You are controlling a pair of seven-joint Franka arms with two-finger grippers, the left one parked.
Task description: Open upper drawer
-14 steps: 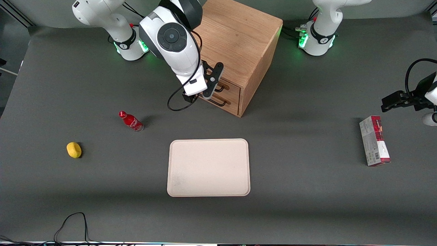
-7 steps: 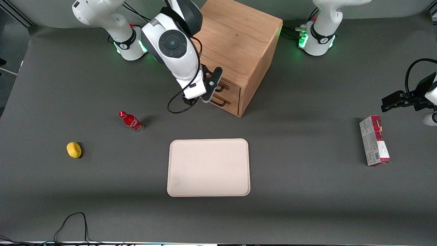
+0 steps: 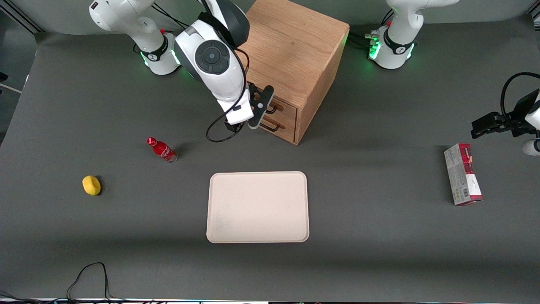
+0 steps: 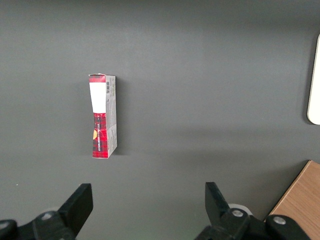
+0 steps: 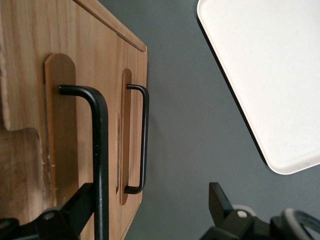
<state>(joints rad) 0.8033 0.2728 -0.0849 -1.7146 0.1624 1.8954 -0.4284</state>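
The wooden cabinet (image 3: 291,50) stands at the back of the table, with both drawers shut and flush. The upper drawer (image 3: 285,108) has a black bar handle (image 3: 274,109); the matching lower drawer's handle (image 3: 272,126) is below it. My right gripper (image 3: 258,115) is open right in front of the upper drawer. In the right wrist view the gripper (image 5: 147,207) has the upper handle (image 5: 100,150) between its spread fingers, close to one finger (image 5: 75,205) and far from the other (image 5: 218,200). The upper drawer front (image 5: 85,55) and the lower handle (image 5: 143,140) show too.
A cream tray (image 3: 257,207) lies nearer the front camera than the cabinet and shows in the right wrist view (image 5: 270,70). A red bottle (image 3: 161,150) and a yellow object (image 3: 91,185) lie toward the working arm's end. A red and grey box (image 3: 462,174) lies toward the parked arm's end.
My gripper has shifted slightly lower and closer to the upper drawer's handle. The drawers have not moved.
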